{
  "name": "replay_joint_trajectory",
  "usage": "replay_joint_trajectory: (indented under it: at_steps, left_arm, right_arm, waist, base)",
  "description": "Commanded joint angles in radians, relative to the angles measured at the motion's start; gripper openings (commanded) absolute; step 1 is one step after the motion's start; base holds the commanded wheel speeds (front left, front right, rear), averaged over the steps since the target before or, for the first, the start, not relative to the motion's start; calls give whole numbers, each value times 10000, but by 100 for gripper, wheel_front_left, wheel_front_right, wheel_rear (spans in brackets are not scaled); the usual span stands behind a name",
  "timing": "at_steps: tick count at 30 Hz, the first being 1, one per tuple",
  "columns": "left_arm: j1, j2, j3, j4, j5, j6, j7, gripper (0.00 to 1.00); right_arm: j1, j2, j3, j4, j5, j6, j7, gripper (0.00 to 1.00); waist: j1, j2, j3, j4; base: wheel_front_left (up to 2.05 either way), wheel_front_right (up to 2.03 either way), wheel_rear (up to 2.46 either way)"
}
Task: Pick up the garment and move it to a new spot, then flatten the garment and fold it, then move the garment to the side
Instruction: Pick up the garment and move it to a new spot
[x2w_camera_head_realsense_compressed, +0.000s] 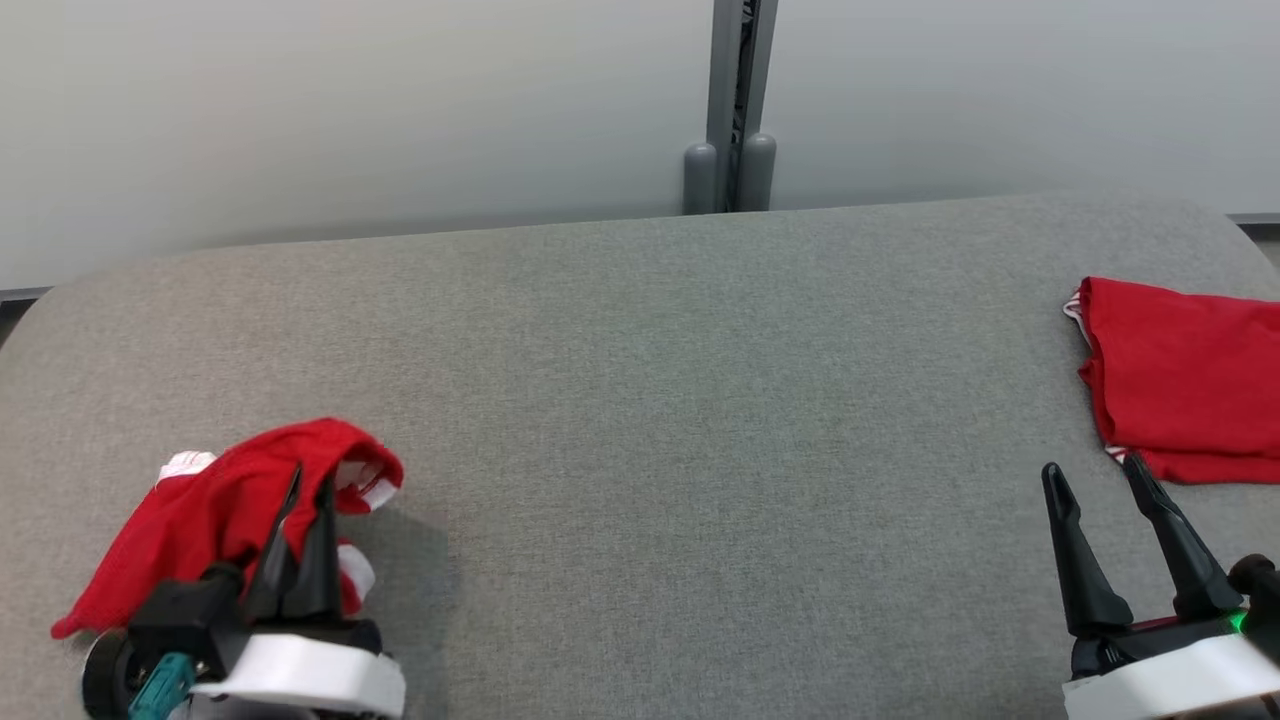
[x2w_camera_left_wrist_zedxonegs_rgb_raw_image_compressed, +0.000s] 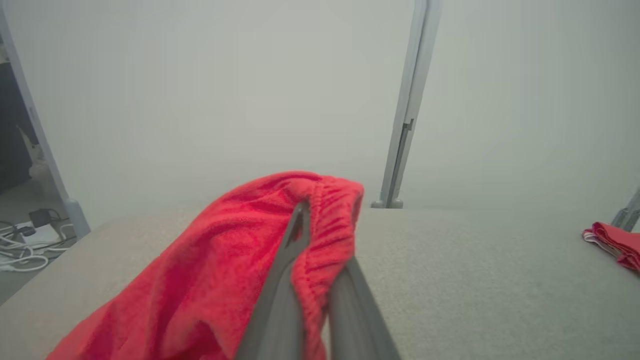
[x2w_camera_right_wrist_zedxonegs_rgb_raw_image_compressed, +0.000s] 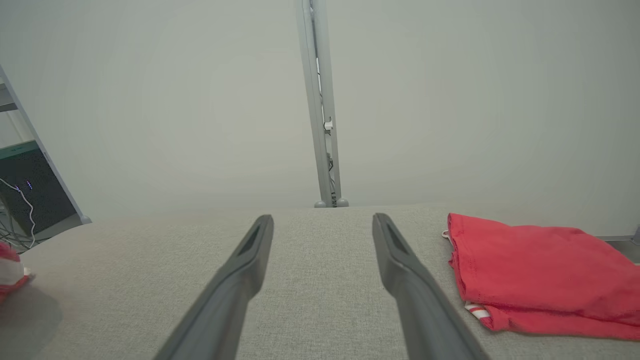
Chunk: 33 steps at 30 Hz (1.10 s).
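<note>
Grey cushion (x2w_camera_head_realsense_compressed: 640, 400), left gripper (x2w_camera_head_realsense_compressed: 312, 476) clamped on red garment (x2w_camera_head_realsense_compressed: 200, 510), right gripper (x2w_camera_head_realsense_compressed: 1092, 466) agape, wrist-view floor cables (x2w_camera_left_wrist_zedxonegs_rgb_raw_image_compressed: 20, 250).

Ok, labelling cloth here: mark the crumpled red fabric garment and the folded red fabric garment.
crumpled red fabric garment (x2w_camera_head_realsense_compressed: 200, 510): head view, bunched middle.
folded red fabric garment (x2w_camera_head_realsense_compressed: 1180, 375): head view, flat top layer.

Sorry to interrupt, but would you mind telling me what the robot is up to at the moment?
The left claw is shut on a bunched red garment with white trim, holding it at the near left of the grey padded surface. The right claw is open and empty, close to a second red garment lying folded at the surface's right edge. The held garment is not yet flattened or folded.
</note>
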Motion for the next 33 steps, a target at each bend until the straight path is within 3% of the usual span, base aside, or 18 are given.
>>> replay_joint_trajectory:
  at_steps: [1, 16, 23, 29, 30, 31, 33]
  left_arm:
    - [-285, -5, -86, -45, 95, -53, -21, 0]
    - [-4522, -627, -2453, 1571, 533, -1535, 216, 0]
    - [-5342, -884, -3678, 3004, 164, -1837, 57, 0]
    - [-5728, -945, -4733, 4191, -501, -1808, -264, 0]
    - [-5780, -943, -4886, 4355, -659, -1750, -284, 32]
    - [-5834, -944, -5065, 4487, -738, -1721, -327, 100]
    - [-5994, -955, -5382, 4580, -987, -1749, -521, 100]
  right_arm:
    - [-118, -28, -20, -66, 66, 3, 8, 100]
    - [-1017, 93, -101, 256, 532, 3, -601, 100]
    - [-1414, 248, 103, 767, 737, 3, -1008, 100]
    - [-1630, 322, 262, 1095, 871, 3, -1252, 100]
    - [-1638, 332, 276, 1146, 890, 3, -1275, 100]
    - [-1646, 339, 279, 1195, 891, 3, -1291, 100]
    - [-1686, 338, 241, 1259, 900, 3, -1340, 100]
  waist:
    - [0, 0, 152, -185]
    - [0, 0, 2093, -1803]
    - [0, 0, 2778, -2505]
    - [0, 0, 3034, -2794]
    - [0, 0, 3048, -2802]
    - [0, 0, 3050, -2795]
    - [0, 0, 3015, -2730]
  base:
    - [0, 0, 0]
    - [0, 0, 0]
    - [0, 0, 0]
    - [0, 0, 0]
    - [0, 0, 0]
    - [0, 0, 0]
    - [0, 0, 0]
